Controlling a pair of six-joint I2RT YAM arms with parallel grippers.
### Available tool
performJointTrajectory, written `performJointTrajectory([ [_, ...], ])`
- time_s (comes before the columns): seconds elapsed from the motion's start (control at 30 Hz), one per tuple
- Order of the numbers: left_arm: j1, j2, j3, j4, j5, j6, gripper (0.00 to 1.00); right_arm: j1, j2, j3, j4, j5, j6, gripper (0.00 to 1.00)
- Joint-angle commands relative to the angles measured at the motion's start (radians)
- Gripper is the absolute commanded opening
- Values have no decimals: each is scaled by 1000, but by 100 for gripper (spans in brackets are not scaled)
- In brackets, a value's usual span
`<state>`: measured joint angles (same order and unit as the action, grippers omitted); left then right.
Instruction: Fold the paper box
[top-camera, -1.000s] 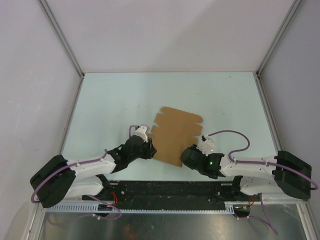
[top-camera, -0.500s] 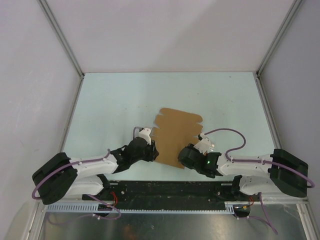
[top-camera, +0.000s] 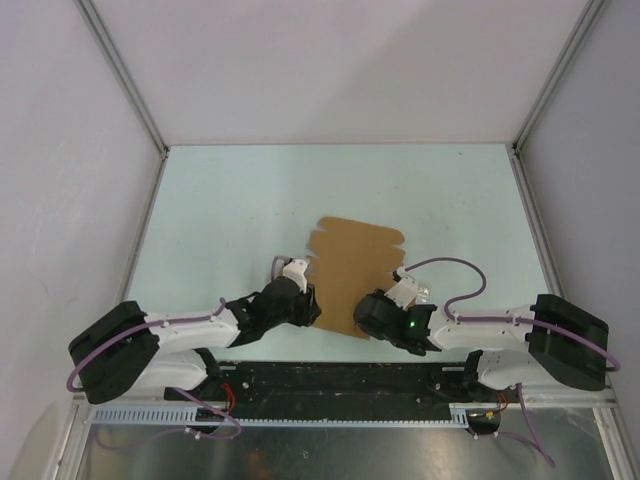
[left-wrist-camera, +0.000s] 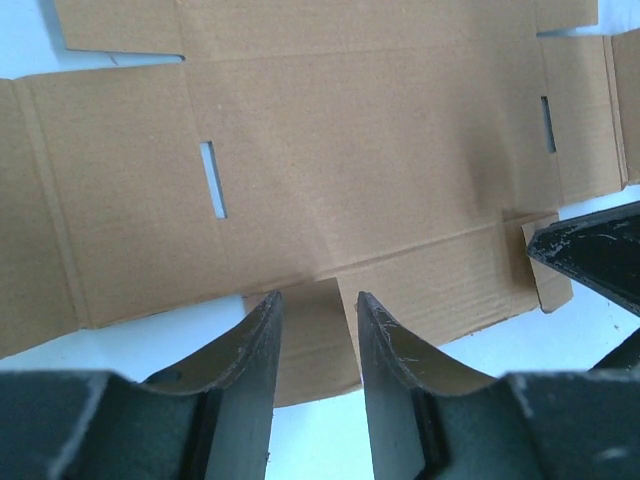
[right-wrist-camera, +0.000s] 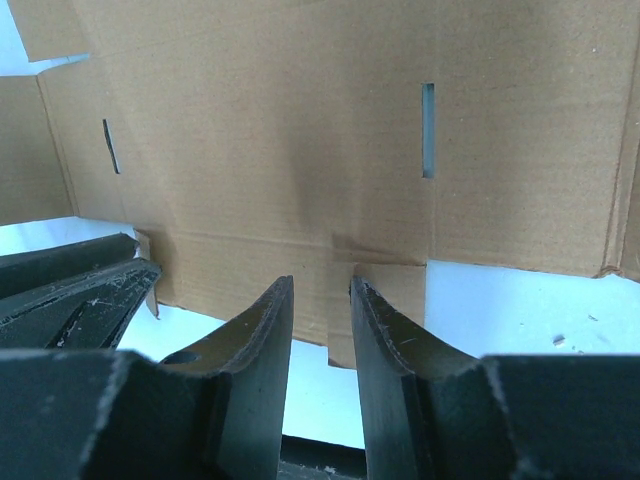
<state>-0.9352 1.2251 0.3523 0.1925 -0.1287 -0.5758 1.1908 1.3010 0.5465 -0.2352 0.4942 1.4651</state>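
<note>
The paper box (top-camera: 352, 262) is a flat brown die-cut sheet with slots and tabs, lying on the pale table. My left gripper (top-camera: 311, 308) is at the sheet's near left corner. In the left wrist view the box (left-wrist-camera: 380, 150) fills the upper frame and the left gripper (left-wrist-camera: 318, 312) stands open, a near-edge tab showing in the gap. My right gripper (top-camera: 363, 313) is at the near right corner. In the right wrist view it (right-wrist-camera: 320, 295) is narrowly open over the near edge of the box (right-wrist-camera: 300, 130). Neither holds the sheet.
The pale table (top-camera: 230, 220) is walled by white panels at the back and both sides. The right gripper's fingers (left-wrist-camera: 592, 250) show at the right of the left wrist view. The left gripper's fingers (right-wrist-camera: 70, 288) show at the left of the right wrist view.
Both grippers have moved inward along the sheet's near edge, the left to the right and the right to the left. The right jaws have opened slightly. The sheet has barely shifted.
</note>
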Motion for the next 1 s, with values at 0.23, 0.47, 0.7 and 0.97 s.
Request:
performJointTrajectory([
  [0.23,-50,73,62,12,1,-29,41,4,11,32,-13,7,17,35],
  [0.47,-53,41,53,-7,-17,-30,41,4,-28,32,-27,23,3,35],
  [0.7,-53,-107,99,-148,-91,17,45,-14,-138,32,-46,44,-97,37],
  [0.97,-53,-249,99,-243,-140,30,57,-19,-224,62,-156,81,-209,47],
])
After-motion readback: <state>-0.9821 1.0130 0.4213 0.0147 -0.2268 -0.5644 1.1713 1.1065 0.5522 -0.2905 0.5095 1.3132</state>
